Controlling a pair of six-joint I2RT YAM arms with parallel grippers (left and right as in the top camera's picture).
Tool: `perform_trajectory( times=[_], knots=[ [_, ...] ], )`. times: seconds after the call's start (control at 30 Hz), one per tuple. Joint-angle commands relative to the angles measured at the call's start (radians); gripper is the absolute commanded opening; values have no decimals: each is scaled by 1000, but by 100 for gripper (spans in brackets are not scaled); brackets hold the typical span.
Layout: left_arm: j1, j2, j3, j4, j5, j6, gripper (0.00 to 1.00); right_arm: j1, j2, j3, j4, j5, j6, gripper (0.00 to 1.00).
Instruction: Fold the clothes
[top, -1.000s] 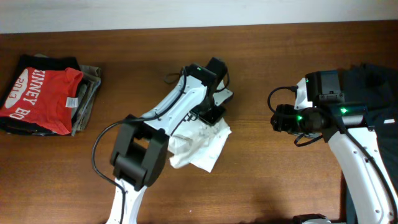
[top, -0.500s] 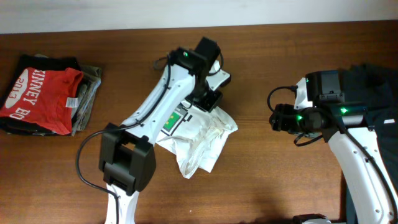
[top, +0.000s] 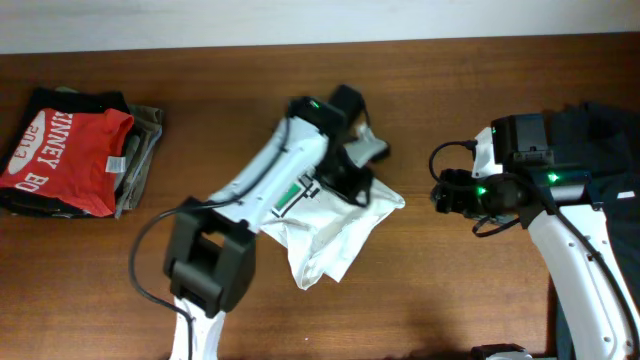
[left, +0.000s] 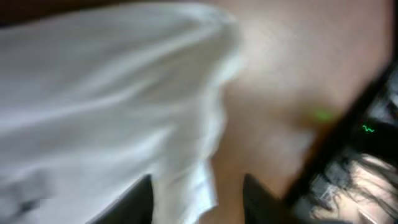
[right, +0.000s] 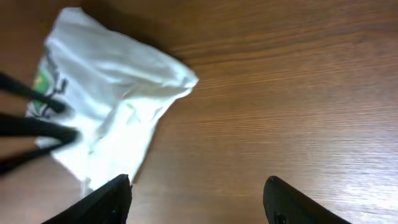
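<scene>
Wooden table (top: 450, 300) bears a crumpled white shirt (top: 330, 225) at centre. The left gripper (top: 352, 182) is at its upper edge, opening. The right gripper (right: 198, 186) gapes wide, empty.

brown table (top: 470, 290) bears white shirt (top: 335, 225), folded pile (top: 70, 150).

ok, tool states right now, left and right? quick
Left tool: opening; the wrist view is blurred, with white shirt fabric between its fingers.
Right tool: open, holding nothing.
</scene>
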Motion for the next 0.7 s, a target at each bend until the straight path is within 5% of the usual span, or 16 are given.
perform_trajectory(
  times=[0.0, 0.07, 0.2, 0.23, 0.27, 0.33, 0.53, 0.67],
  knots=[
    [115, -57, 58, -56, -283, 6, 74, -5, 36, -29, 14, -150, -80, 72],
    [195, -17, 35, -68, -249, 30, 86, -5, 55, -29, 14, -158, -102, 72],
    [316, 70, -43, -94, -65, 80, 80, -5, 61, -29, 41, -258, -239, 68],
    [331, 69, -44, -89, -64, 80, 66, -5, 63, -29, 69, -270, -231, 55],
    [340, 69, -43, -93, -34, 81, 27, 7, 74, -31, 138, -320, -226, 32],
    [341, 62, -28, -140, -13, 81, 13, 74, 134, -31, 266, -325, -124, 30],
    [346, -138, 60, -203, -41, 54, 9, 288, 502, -31, 581, -283, 172, 8],
    [348, -266, 60, -264, -153, 16, 11, 307, 613, -31, 417, -2, 430, 4]
  ],
)
